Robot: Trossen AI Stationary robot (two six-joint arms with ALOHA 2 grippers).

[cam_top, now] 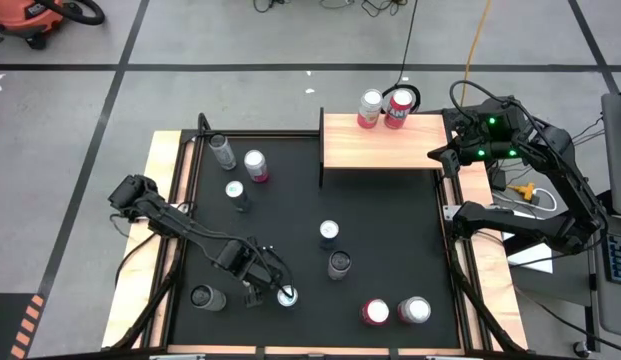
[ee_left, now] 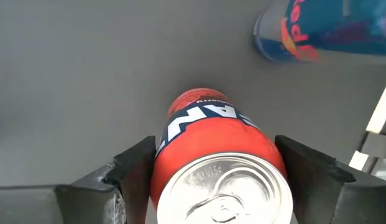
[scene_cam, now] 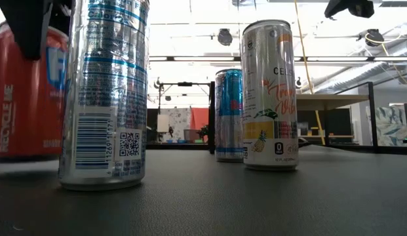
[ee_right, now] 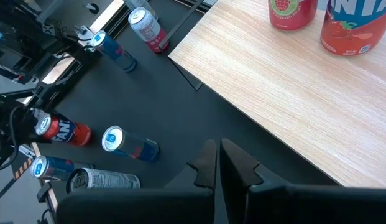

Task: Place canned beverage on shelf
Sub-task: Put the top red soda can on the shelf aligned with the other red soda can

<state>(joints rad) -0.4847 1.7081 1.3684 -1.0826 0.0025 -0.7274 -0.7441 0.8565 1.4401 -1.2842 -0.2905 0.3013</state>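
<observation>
A red canned beverage (ee_left: 214,149) is held upright just above the black mat near the table's front edge, left of the middle (cam_top: 287,295). My left gripper (ee_left: 214,140) points straight down over it. The gripper is closed on the can, with one finger touching each side of the can's body. In the low view the red can (scene_cam: 19,98) shows at the left behind a silver can. The shelf (cam_top: 380,145), a light-wood board, stands at the table's far right with two red cans (cam_top: 383,108) at its far edge. My right gripper (ee_right: 217,162) hangs shut above the shelf's right end.
Several other cans stand on the mat: a silver one (cam_top: 205,297) just left of my left gripper, two mid-table (cam_top: 335,250), two at the front right (cam_top: 395,311), three at the back left (cam_top: 240,168). Wooden strips edge the table (cam_top: 140,250).
</observation>
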